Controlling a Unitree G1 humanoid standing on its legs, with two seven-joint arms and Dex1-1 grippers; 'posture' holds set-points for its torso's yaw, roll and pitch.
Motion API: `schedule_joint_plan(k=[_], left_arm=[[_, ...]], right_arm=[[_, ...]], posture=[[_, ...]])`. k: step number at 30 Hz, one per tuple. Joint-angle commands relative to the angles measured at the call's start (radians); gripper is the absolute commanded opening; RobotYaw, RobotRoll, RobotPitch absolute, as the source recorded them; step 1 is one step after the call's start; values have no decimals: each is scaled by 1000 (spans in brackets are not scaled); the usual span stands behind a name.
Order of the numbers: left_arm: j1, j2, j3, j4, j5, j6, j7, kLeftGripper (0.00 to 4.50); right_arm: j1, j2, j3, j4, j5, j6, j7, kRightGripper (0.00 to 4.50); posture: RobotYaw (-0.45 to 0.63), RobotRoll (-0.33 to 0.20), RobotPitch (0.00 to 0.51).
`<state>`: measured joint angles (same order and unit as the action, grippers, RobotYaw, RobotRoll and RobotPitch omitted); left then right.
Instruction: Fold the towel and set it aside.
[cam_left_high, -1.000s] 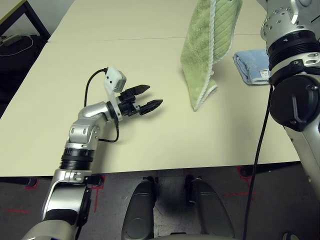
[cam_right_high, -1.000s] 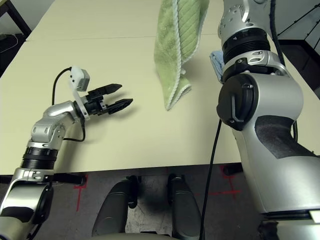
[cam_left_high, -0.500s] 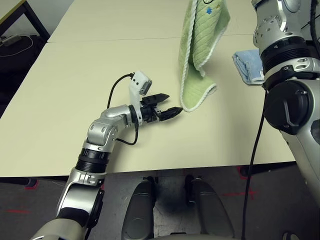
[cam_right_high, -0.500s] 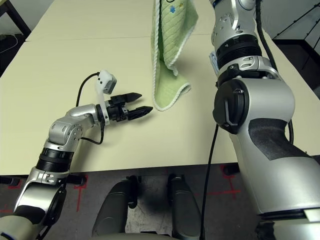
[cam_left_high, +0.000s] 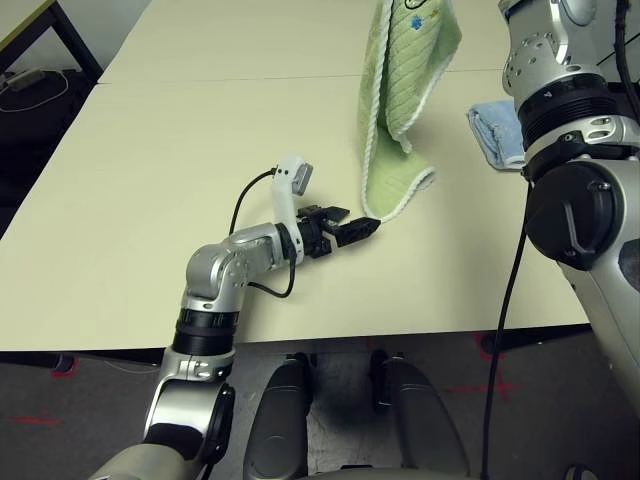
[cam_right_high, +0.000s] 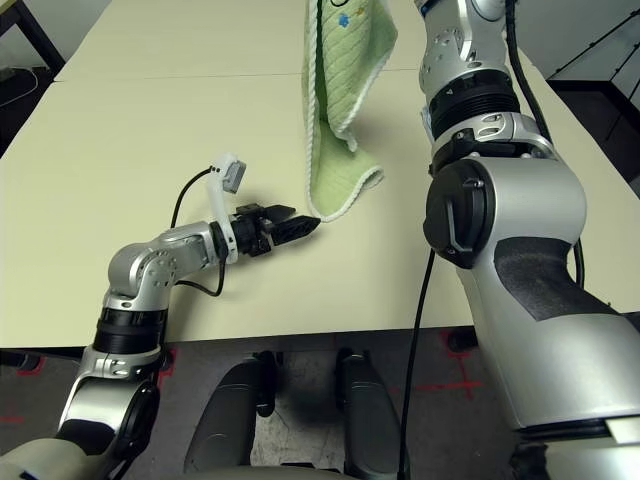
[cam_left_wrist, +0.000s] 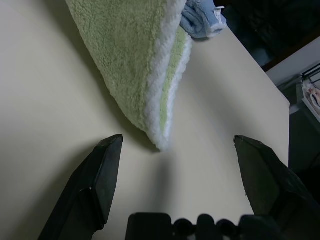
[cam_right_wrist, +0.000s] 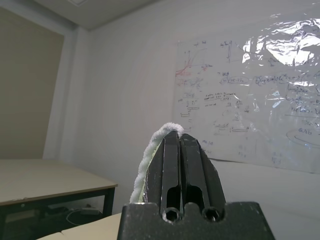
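Observation:
The light green towel (cam_left_high: 397, 95) hangs down from above the head views, and its lower corner (cam_left_wrist: 159, 142) touches the table (cam_left_high: 140, 200). My right gripper (cam_right_wrist: 179, 137) is raised high and shut on the towel's white top edge (cam_right_wrist: 146, 160). Low over the table, my left gripper (cam_left_high: 356, 222) is open right at that lower corner. In the left wrist view the corner lies between the two spread fingertips (cam_left_wrist: 109, 150), touching neither.
A smaller light blue towel (cam_left_high: 493, 132) lies folded on the table behind the green one, close to my right arm (cam_left_high: 575, 130). The table's seam (cam_left_high: 220, 80) runs across further back. The front edge of the table is close below my left elbow.
My left arm has reached a short way to the right over the table until its open fingers stand at the towel's lower corner. The hanging towel turned and shifted slightly, then held still.

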<state>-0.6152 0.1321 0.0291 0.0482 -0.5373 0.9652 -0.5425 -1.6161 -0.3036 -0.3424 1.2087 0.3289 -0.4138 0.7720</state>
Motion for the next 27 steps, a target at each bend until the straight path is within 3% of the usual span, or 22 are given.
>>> schedule_joint_plan(k=[1, 9, 27], left_arm=[[-11, -21, -1, 50, 1, 11, 28, 4500], [-24, -43, 15, 72, -24, 93, 66, 4500], [-49, -105, 12, 145, -13, 119, 123, 4500]], right_arm=[[-7, -5, -3, -13, 0, -5, 8, 12], [-8, -7, -3, -11, -1, -5, 9, 12], [-9, -8, 1, -7, -6, -6, 12, 12]], posture=[[50, 0, 212], [52, 0, 213], [48, 0, 215]])
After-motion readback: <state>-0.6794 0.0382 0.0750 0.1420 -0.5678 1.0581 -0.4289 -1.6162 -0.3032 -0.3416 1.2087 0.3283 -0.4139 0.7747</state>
